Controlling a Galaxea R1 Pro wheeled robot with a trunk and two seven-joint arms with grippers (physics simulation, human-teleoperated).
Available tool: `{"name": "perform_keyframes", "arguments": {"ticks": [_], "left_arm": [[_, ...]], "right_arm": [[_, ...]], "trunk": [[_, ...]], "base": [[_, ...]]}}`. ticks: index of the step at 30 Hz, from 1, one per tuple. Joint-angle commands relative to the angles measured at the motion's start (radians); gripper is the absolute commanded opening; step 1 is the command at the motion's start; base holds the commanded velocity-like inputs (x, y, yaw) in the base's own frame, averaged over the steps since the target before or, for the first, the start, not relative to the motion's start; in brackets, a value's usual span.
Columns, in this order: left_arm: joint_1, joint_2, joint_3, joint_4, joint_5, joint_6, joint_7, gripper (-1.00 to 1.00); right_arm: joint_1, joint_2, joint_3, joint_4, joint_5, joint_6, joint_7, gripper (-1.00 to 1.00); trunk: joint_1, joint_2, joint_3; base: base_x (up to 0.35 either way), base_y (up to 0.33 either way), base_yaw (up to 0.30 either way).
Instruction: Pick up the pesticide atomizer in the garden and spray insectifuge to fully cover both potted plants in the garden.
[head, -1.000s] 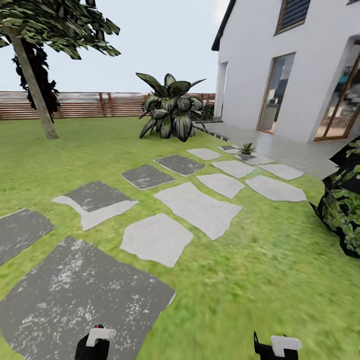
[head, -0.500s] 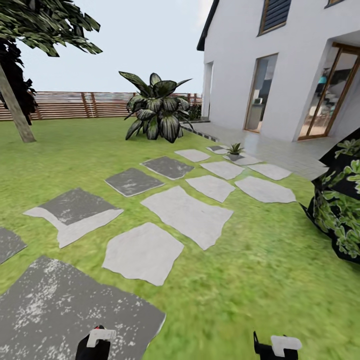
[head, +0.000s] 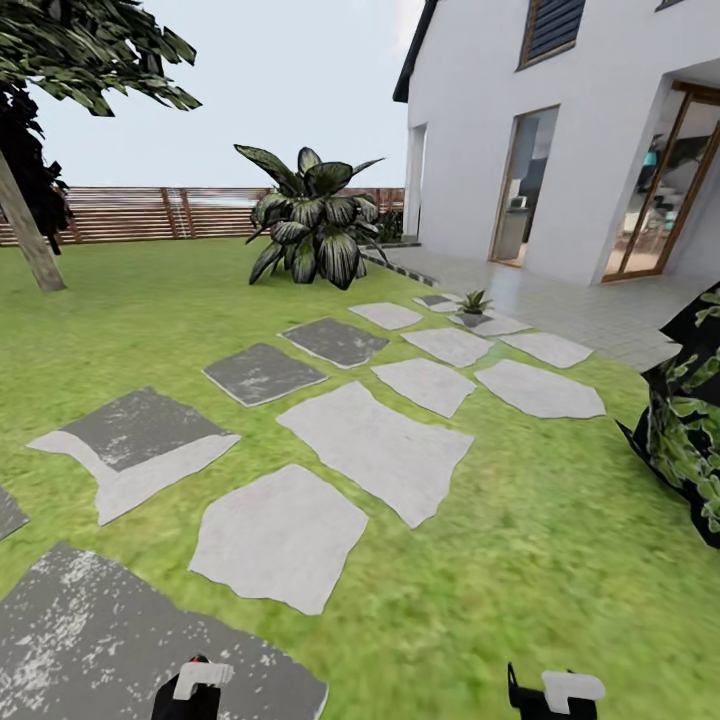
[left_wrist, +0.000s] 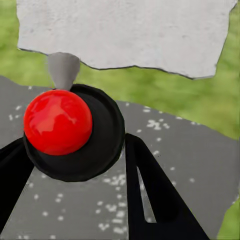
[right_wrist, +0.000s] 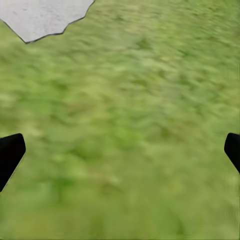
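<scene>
Garden lawn of green grass (head: 560, 560) with grey irregular stepping stones (head: 375, 445) has slid nearer and leftward since a second ago, so the robot is advancing. One small potted plant, a green rosette in a grey pot (head: 474, 304), stands at one o'clock, far ahead. Right pincer (right_wrist: 120, 150) gapes wide, empty; left pincer (head: 192, 690) holds the pesticide atomizer.

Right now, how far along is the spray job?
Done: the pesticide atomizer is picked up, in the left hand. The right hand is open over grass, holding nothing. In hand: apparently the approach; one potted plant stands far ahead on the stepping stones by the house. Left: spraying both plants.
</scene>
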Motion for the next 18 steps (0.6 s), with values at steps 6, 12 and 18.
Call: {"name": "perform_keyframes", "arguments": {"ticks": [6,12,18], "left_arm": [[-0.001,-0.002,0.005,0.001,-0.008,-0.004,-0.002,-1.00],[-0.001,-0.002,0.005,0.001,-0.008,-0.004,-0.002,-1.00],[-0.001,-0.002,0.005,0.002,-0.009,-0.004,-0.002,-1.00]], "right_arm": [[-0.001,0.000,-0.001,0.000,0.010,-0.002,-0.005,1.00],[-0.001,0.002,-0.001,0.000,0.010,-0.002,-0.005,1.00],[-0.001,0.002,-0.001,0.001,0.010,-0.002,-0.005,1.00]], "trunk": [[0.000,0.000,-0.001],[0.000,0.000,-0.001],[0.000,0.000,-0.001]], "base": [[0.337,0.000,0.000],[0.337,0.000,0.000],[0.337,0.000,0.000]]}}
